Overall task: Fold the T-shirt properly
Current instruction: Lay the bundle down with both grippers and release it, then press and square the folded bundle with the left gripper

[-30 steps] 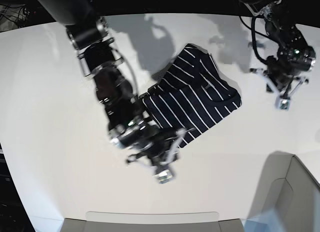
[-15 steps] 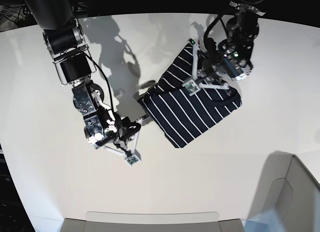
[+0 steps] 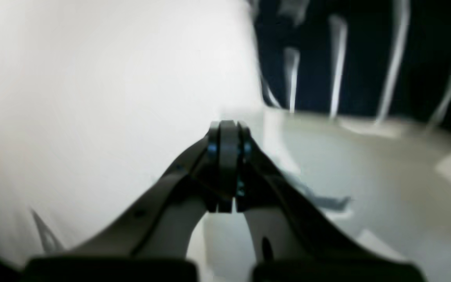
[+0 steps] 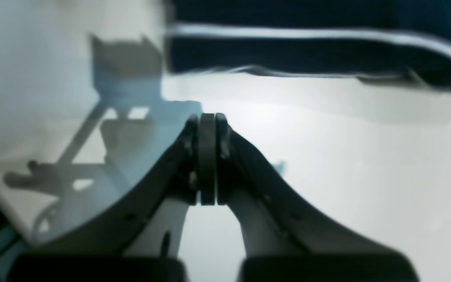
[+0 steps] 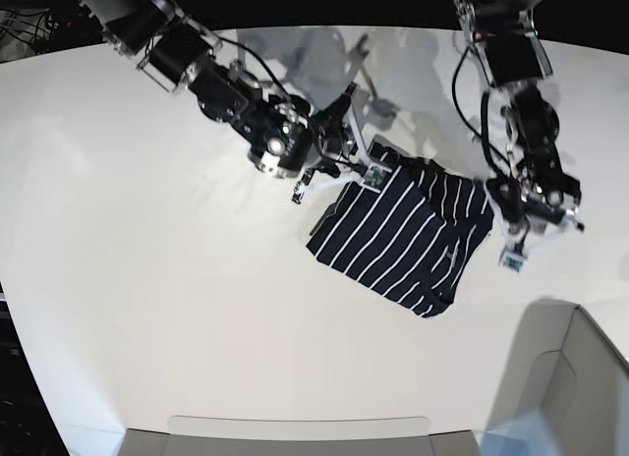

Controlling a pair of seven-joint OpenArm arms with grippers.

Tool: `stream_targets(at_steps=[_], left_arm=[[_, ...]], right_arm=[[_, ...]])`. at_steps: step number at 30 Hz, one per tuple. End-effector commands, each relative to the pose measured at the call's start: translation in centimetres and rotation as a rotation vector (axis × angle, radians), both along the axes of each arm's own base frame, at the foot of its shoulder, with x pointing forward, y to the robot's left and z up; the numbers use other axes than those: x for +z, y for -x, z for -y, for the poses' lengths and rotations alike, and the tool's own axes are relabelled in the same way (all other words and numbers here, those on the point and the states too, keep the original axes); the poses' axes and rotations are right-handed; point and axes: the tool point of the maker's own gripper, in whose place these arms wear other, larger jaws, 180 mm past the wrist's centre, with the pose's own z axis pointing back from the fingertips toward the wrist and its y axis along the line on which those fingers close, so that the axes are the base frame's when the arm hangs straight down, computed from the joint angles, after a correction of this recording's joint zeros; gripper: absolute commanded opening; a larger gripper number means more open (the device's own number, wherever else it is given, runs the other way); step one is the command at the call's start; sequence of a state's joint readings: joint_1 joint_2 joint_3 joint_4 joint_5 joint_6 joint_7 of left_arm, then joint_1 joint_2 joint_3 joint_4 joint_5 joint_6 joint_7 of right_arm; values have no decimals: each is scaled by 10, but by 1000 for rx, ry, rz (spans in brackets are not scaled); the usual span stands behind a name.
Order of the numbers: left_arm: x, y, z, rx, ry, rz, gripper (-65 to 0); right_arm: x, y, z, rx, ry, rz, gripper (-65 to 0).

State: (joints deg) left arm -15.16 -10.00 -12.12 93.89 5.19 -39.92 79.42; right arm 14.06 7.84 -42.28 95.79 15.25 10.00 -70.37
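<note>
Both pincers, clenched and empty, have moved beside the shirt (image 5: 405,236): right pincer (image 5: 334,186) at its upper-left edge, left pincer (image 5: 512,248) right. Folded, striped, shirt lies mid-counter (image 5: 147,309) with open room around.

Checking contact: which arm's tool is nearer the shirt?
The right arm's tool, at the shirt's top corner in the base view; the left tool sits apart, off its other side.

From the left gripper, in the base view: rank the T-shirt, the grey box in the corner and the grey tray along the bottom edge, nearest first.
Measured from the left gripper, which is on the view's right:
1. T-shirt: just beside the gripper, toward the view's left.
2. Grey box: lower right corner, below the gripper.
3. Grey tray: bottom edge, far across to the lower left.
</note>
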Motion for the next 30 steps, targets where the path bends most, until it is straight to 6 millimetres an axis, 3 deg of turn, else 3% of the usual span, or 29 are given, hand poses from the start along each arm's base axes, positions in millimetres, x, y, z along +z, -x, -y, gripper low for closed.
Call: stream_targets(at_steps=[1, 3, 6, 11, 14, 17, 20, 24, 30], left_arm=[[6, -2, 3, 0, 9, 17, -650], [12, -4, 4, -3, 6, 37, -650], [24, -10, 26, -14, 46, 96, -650], [30, -18, 95, -90, 165, 141, -650], [30, -19, 142, -240, 157, 129, -650], [10, 9, 185, -388, 144, 62, -650], [3, 33, 208, -469, 144, 38, -650], [-20, 57, 211, -529, 114, -44, -650], [-64, 61, 168, -400, 129, -159, -650]], right_arm=[[18, -11, 3, -17, -27, 56, -650], [27, -10, 13, -46, -50, 70, -650], [43, -20, 28, -140, -110, 96, -650], [69, -72, 113, -478, -161, 173, -650], [79, -91, 172, -634, -136, 225, -650], [82, -95, 205, -680, -84, 253, -650], [72, -91, 225, -699, -28, 234, -650], [60, -88, 238, -734, -8, 202, -650], [49, -78, 236, -728, 0, 169, -650]])
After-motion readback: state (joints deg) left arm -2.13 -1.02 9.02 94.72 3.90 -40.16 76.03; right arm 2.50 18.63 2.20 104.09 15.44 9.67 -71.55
